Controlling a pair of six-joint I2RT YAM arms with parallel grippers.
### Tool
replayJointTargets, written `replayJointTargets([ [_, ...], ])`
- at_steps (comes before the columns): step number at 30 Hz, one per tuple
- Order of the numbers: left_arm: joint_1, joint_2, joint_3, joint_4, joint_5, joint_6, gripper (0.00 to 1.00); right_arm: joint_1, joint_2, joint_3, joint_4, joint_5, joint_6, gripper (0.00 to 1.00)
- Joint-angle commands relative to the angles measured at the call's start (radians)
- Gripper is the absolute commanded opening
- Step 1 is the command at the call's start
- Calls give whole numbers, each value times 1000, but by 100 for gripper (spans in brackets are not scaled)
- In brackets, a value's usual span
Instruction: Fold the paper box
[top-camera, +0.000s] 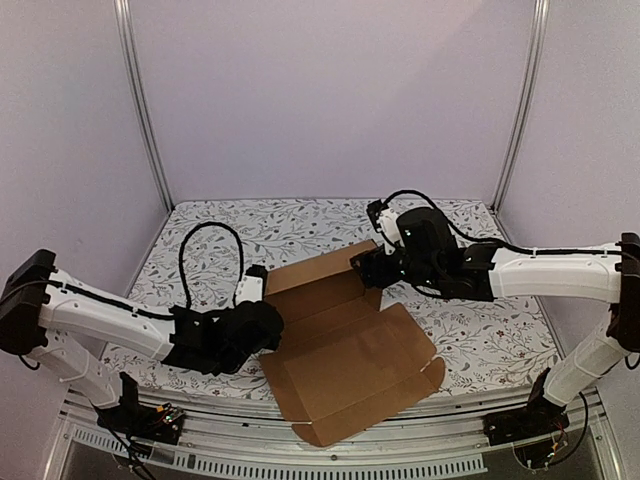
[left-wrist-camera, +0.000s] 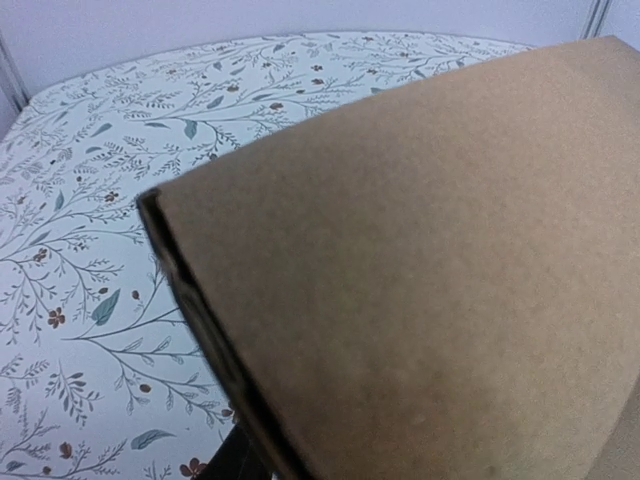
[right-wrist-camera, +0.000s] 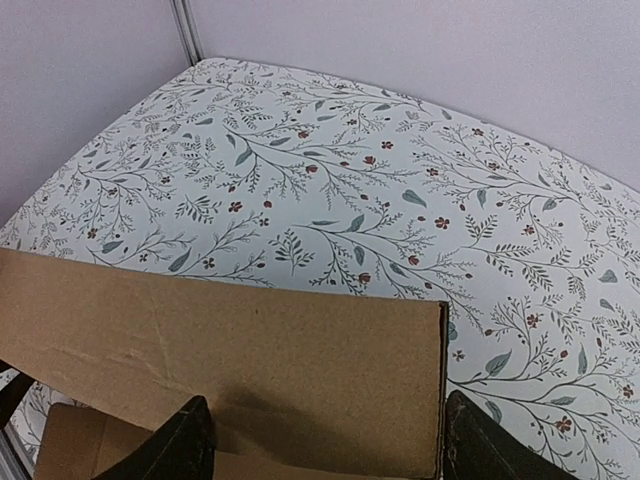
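Brown, matte cardboard makes up the box (top-camera: 345, 350), a die-cut sheet with creased panels, notched flaps and rounded corner tabs. It lies partly opened on the counter (top-camera: 480, 340), toward 6 o'clock of its middle, with one near corner reaching over the front edge. Its far panel is raised along a crease, while the near panels lie almost flat. The counter's surface is white, printed with grey-green sprigs and small red blossoms. The left claw (top-camera: 268, 328), black and blocky, meets the box at its 9 o'clock edge. From above its fingers merge into one dark mass, and in the left wrist view a blurred, grainy panel of the box (left-wrist-camera: 420, 280) fills little more than half the frame, its dark cut edge running diagonally. This claw is narrowly open and closing, but I cannot tell whether it is gripping; only a sliver of something black shows at 6 o'clock under that edge. The right claw (top-camera: 372, 268) sits at the box's 1 o'clock corner. In the right wrist view its two black fingers (right-wrist-camera: 185, 445) stand wide apart at the bottom of the frame, cut off there, with a raised flap of the box (right-wrist-camera: 250, 360) in front of them. The flap's square corner ends just beside the right-hand finger. Whether either finger touches the cardboard cannot be made out.
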Motion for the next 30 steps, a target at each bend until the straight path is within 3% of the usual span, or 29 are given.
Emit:
replayJointTargets([
  [1, 24, 38, 3, 206, 68, 137, 24, 31, -21, -21, -40, -36, 22, 77],
  [10, 32, 75, 35, 265, 92, 269, 0, 31, -122, -21, -122, -8, -9, 81],
  [16, 41, 77, 33, 333, 166, 434, 0, 30, -241, -11, -219, 14, -55, 88],
  [22, 75, 88, 46, 380, 363, 595, 0, 30, -347, -6, -318, 26, -151, 95],
  [27, 124, 132, 54, 442, 509, 655, 0, 25, -344, -1, -334, -42, -191, 95],
  [30, 135, 159, 58, 471, 549, 672, 0, 24, -313, 8, -322, -120, -178, 89],
])
